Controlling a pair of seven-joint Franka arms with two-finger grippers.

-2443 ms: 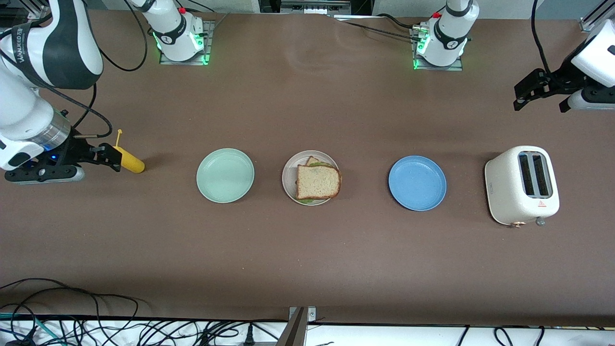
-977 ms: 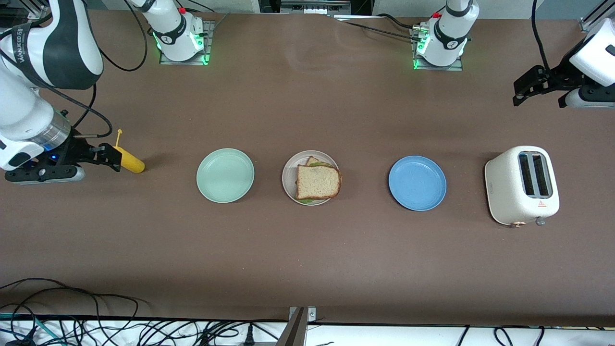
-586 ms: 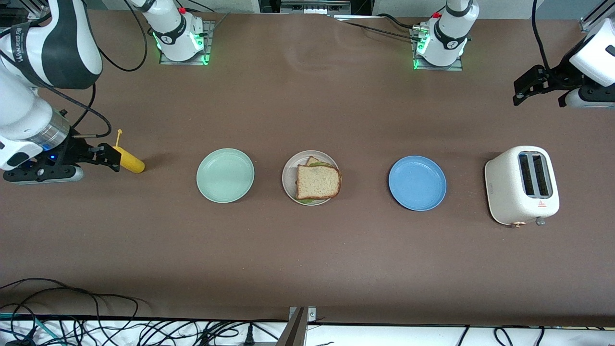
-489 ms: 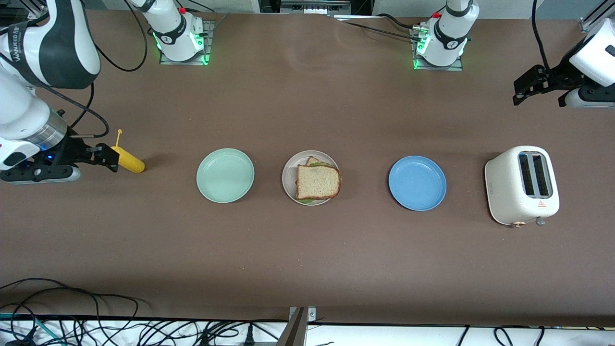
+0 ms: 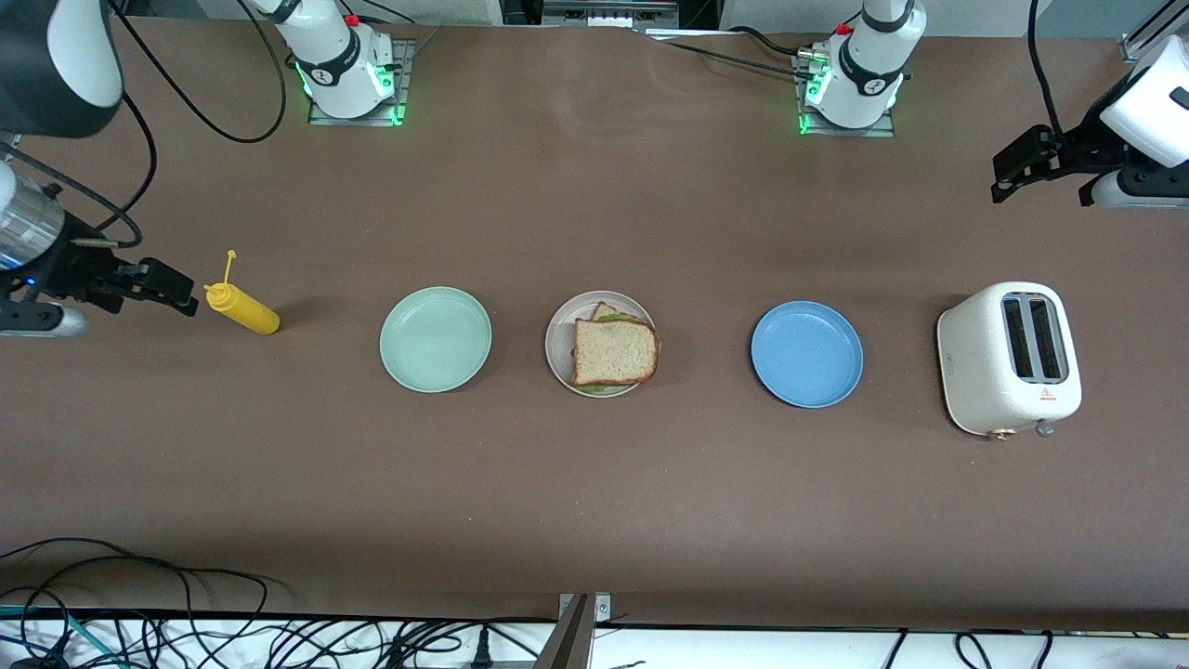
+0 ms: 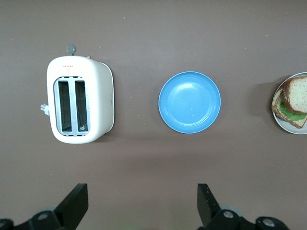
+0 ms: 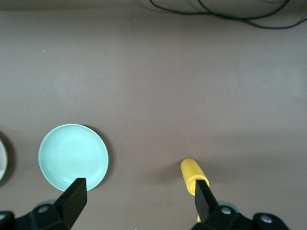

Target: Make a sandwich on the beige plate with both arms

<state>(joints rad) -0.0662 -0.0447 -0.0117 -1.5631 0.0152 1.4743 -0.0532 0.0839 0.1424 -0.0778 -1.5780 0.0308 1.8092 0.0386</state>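
Observation:
The sandwich (image 5: 615,351), two brown bread slices with green lettuce between them, lies on the beige plate (image 5: 557,346) in the middle of the table. The left wrist view catches the sandwich (image 6: 293,98) and the plate's rim (image 6: 289,127) at its edge. My left gripper (image 5: 1008,177) hangs open and empty over bare table at the left arm's end, its open gripper (image 6: 141,191) showing in its wrist view. My right gripper (image 5: 176,288) is open and empty over the right arm's end, beside a yellow squeeze bottle (image 5: 243,309); its open gripper (image 7: 139,188) holds nothing.
A mint-green plate (image 5: 435,338) and a blue plate (image 5: 806,353) flank the beige one, both bare. A white toaster (image 5: 1011,358) stands toward the left arm's end. The yellow bottle (image 7: 192,175) stands upright. Cables hang along the table's front edge.
My right arm has risen and drawn back toward its end of the table, off the yellow bottle, which now shows whole. The left arm has hardly moved.

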